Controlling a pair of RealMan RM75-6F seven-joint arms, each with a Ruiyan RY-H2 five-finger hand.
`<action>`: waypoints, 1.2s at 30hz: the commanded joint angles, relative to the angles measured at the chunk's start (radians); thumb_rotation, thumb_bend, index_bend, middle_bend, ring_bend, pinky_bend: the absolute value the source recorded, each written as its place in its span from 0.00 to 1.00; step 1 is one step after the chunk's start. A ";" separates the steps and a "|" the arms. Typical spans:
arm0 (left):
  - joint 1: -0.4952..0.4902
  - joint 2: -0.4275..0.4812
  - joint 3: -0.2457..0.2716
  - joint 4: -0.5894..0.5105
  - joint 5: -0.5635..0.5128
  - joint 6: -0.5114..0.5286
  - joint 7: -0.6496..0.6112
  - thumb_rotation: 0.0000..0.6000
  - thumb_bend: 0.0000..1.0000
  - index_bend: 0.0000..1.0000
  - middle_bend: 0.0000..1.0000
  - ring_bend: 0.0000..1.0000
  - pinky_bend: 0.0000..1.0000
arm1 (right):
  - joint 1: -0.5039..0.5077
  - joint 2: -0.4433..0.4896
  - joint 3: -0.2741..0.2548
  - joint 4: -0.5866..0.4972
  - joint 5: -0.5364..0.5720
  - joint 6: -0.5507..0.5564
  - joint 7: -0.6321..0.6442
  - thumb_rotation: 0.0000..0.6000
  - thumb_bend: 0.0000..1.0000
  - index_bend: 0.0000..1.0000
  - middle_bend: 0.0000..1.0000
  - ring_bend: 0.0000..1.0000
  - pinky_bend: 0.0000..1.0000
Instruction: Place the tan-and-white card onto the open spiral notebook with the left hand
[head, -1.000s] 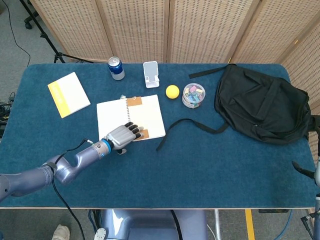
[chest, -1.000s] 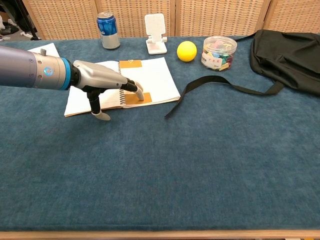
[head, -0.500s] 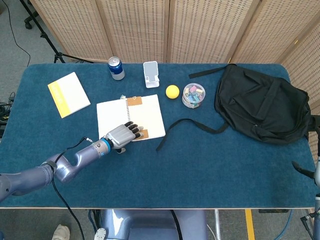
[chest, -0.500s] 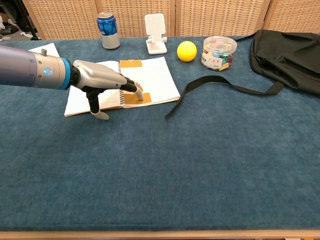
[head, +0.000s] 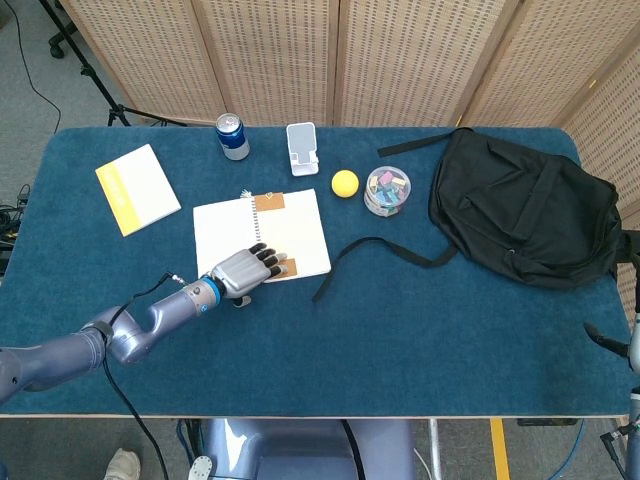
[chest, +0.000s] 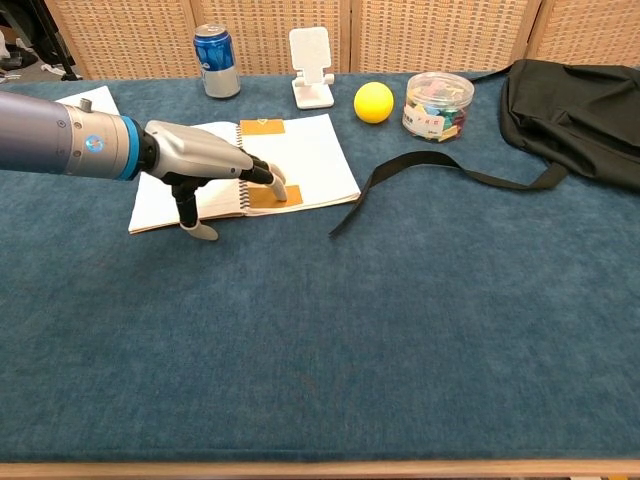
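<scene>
A blue-carpeted table (head: 400, 340) is sitting before woven folding screens (head: 400, 60) and a tripod stand (head: 105, 95), suggesting what is probably a robotics lab

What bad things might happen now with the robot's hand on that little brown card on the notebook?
1. The card lies at the notebook's near edge. If the left hand drags as it lifts, the card may slide off onto the table.
2. The fingertips seem to press down on the card, so pulling back could tug the notebook or crease a page.
3. The thumb points down at the notebook's front edge and might catch it.
</scene>
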 joint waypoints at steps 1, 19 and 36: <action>0.001 0.003 0.002 -0.001 0.006 0.003 0.004 1.00 0.30 0.21 0.00 0.00 0.02 | -0.001 0.001 0.000 0.000 -0.001 0.001 0.000 1.00 0.00 0.02 0.00 0.00 0.00; 0.005 0.027 -0.009 -0.035 0.021 0.022 -0.021 1.00 0.30 0.22 0.00 0.00 0.02 | -0.001 0.000 -0.002 -0.001 -0.003 0.000 -0.002 1.00 0.00 0.02 0.00 0.00 0.00; 0.078 0.201 -0.057 -0.217 0.007 0.196 -0.017 1.00 0.27 0.21 0.00 0.00 0.02 | -0.004 0.005 -0.009 -0.013 -0.024 0.006 0.007 1.00 0.00 0.02 0.00 0.00 0.00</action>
